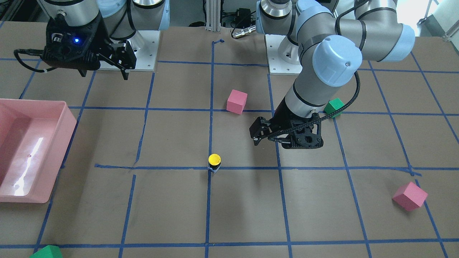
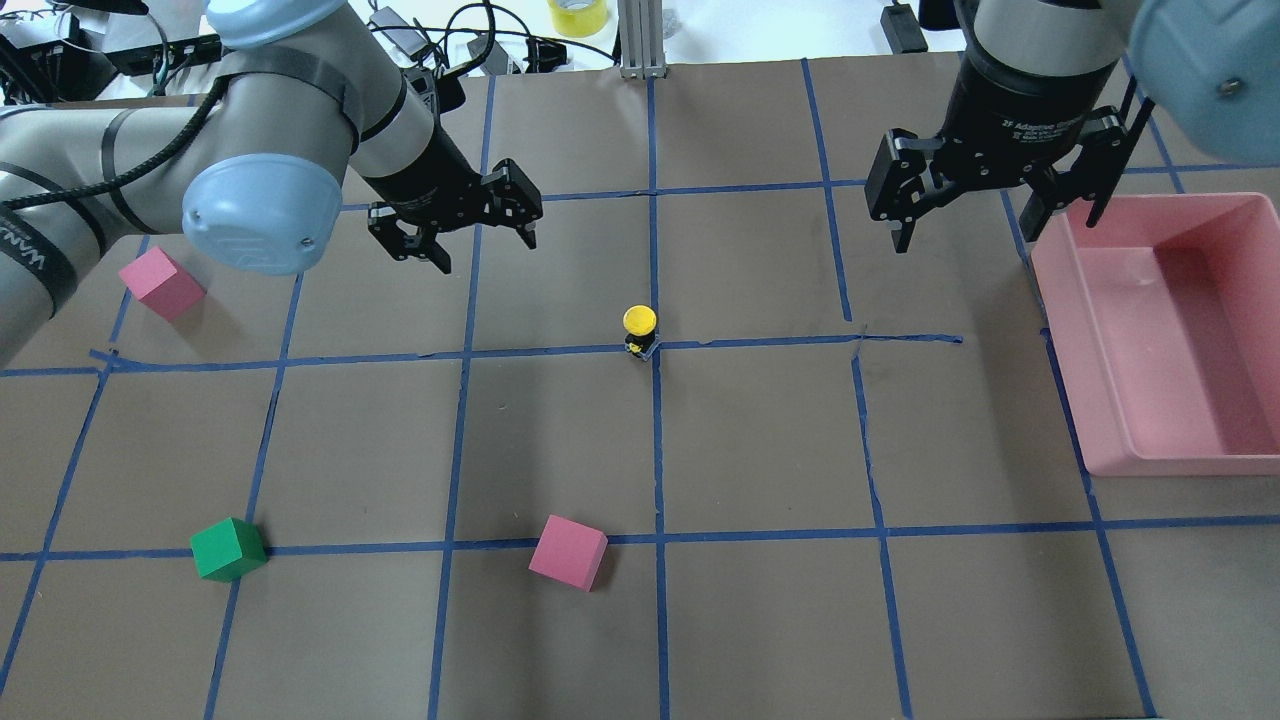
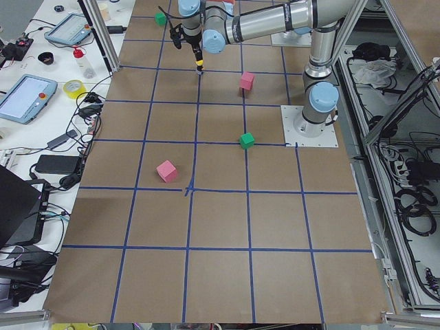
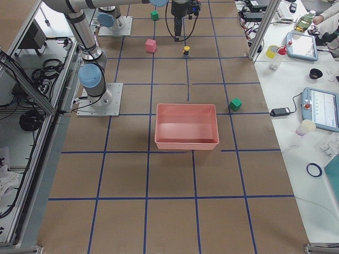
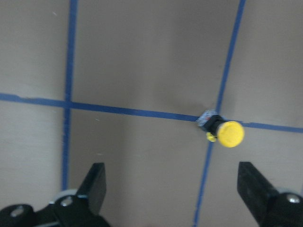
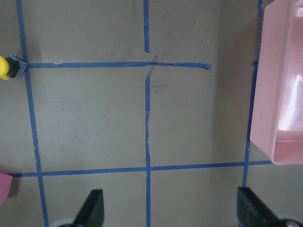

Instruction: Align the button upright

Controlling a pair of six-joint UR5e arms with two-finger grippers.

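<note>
The button stands upright on a blue tape crossing at the table's middle, yellow cap up, black body and pale base below. It also shows in the overhead view, the left wrist view and at the left edge of the right wrist view. My left gripper is open and empty, raised above the table, apart from the button. My right gripper is open and empty, high beside the pink bin.
A pink cube and a green cube lie near the robot's side. Another pink cube lies far left. A further green cube sits at the far edge. Blue tape lines grid the brown table.
</note>
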